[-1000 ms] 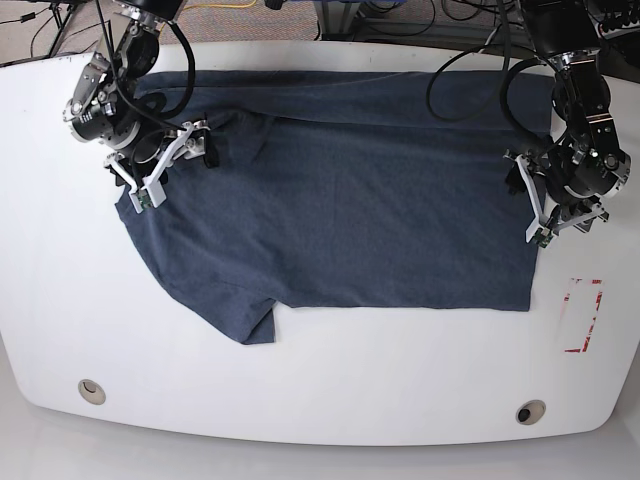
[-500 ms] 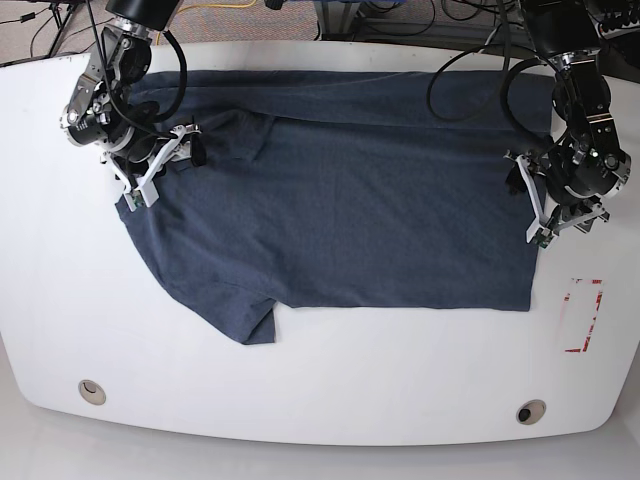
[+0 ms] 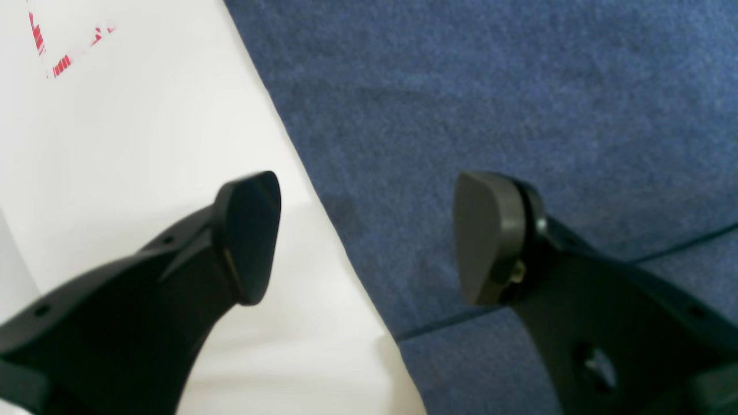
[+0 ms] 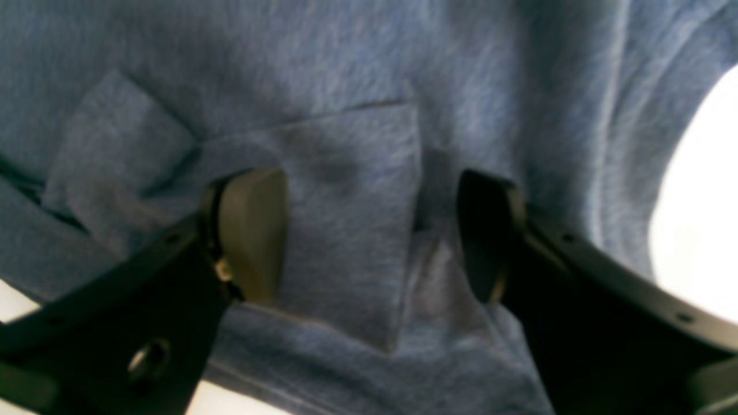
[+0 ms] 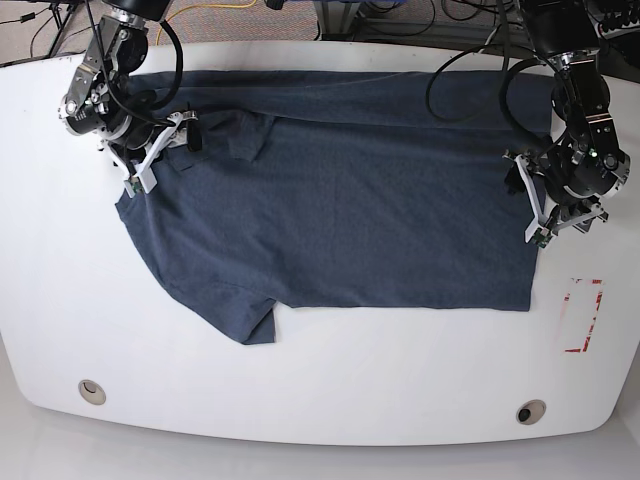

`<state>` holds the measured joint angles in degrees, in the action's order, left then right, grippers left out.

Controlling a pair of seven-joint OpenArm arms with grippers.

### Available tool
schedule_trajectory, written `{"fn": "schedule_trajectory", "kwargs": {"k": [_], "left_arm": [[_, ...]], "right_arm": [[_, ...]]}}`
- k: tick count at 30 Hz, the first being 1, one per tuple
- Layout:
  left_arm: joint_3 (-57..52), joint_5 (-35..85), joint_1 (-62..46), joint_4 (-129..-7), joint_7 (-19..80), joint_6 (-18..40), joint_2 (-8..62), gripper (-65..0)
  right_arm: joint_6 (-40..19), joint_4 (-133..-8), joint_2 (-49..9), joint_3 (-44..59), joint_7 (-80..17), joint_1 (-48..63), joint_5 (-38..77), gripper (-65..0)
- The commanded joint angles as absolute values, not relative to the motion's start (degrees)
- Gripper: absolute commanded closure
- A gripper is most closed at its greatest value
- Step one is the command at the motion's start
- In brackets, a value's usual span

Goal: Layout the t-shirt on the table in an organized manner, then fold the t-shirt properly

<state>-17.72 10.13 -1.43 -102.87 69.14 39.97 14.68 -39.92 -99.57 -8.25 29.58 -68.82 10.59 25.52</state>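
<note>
Right gripper (image 4: 369, 230) straddles a folded flap at the far-left of the t-shirt (image 5: 340, 200), jaws parted, nothing pinched; left gripper (image 3: 363, 236), released, hovers over the shirt's right hem, likely to flatten it on the table (image 5: 330, 390)

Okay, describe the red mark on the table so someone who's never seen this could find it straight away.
Start from the white table with the dark blue t-shirt spread across it. Follow the shirt's bottom hem to its corner on the base view's right; just past it is a small red outlined rectangle. It is the only red thing on the tabletop.
</note>
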Motion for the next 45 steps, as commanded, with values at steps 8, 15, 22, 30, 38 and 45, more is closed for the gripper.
{"fn": "schedule_trajectory", "kwargs": {"k": [8,15,22,30,38,45], "left_arm": [[-17.98,10.24,-0.75,-104.04,68.62,40.0,15.52,-43.9],[-17.98,10.24,-0.75,-104.04,68.62,40.0,15.52,-43.9],[-17.98,10.24,-0.84,-104.04,68.62,40.0,15.52,-43.9],[-17.98,10.24,-0.84,-103.96,68.62,40.0,15.52,-43.9],[-17.98,10.24,-0.84,-103.96,68.62,40.0,15.52,-43.9],[-17.98,10.24,-0.92,-103.96,68.62,40.0,15.52,-43.9]], "right_arm": [[-40.0,-100.53,-8.92,29.85,-68.0,10.77,26.15,-15.7],[-40.0,-101.23,-8.92,29.76,-68.0,10.68,26.15,-0.8],[-40.0,-106.07,-8.75,29.41,-68.0,10.51,26.15,0.0],[-40.0,-108.53,-8.57,28.79,-68.09,8.92,26.68,0.0],[-40.0,-108.26,-8.57,26.51,-68.09,6.64,26.42,0.0],[-40.0,-105.89,-8.48,26.42,-68.09,4.09,26.33,-0.2]]}}
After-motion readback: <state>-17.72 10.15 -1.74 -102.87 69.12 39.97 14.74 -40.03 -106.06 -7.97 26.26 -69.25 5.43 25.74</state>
